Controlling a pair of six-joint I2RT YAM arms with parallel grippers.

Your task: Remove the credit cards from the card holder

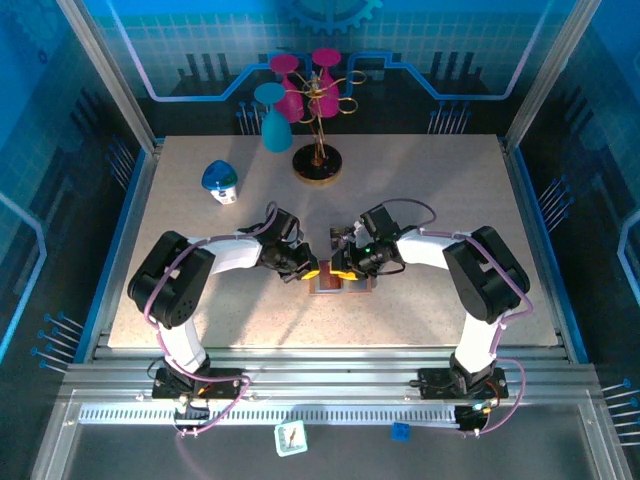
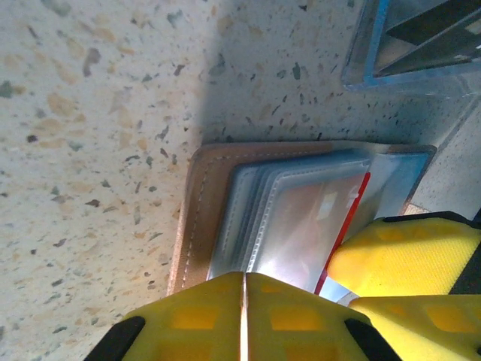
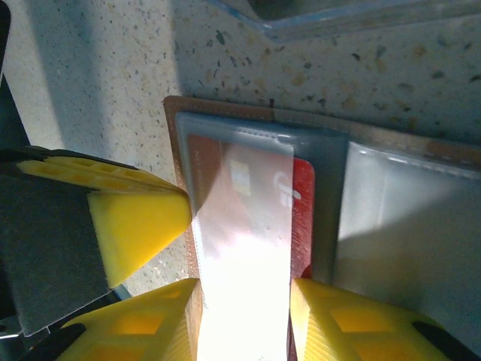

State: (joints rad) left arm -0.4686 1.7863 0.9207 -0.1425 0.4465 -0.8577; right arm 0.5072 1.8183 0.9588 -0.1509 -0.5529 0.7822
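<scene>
The card holder (image 1: 345, 286) lies open on the table between both arms, with a brown rim (image 2: 197, 218) and clear pocket sleeves. A red credit card (image 3: 302, 197) sits inside a sleeve, and its edge (image 2: 353, 212) shows in the left wrist view. My left gripper (image 2: 244, 280) is shut, its tips resting on the holder's edge. Its yellow finger (image 3: 139, 222) touches the holder's left rim. My right gripper (image 3: 244, 289) is open, its fingers straddling the glare-lit sleeve over the red card. Other cards are not discernible.
A clear plastic box (image 2: 421, 45) stands just beyond the holder, also seen at the top edge (image 3: 338, 19) of the right wrist view. A stand with pink and blue goblets (image 1: 312, 95) and a blue-white object (image 1: 220, 181) sit at the back.
</scene>
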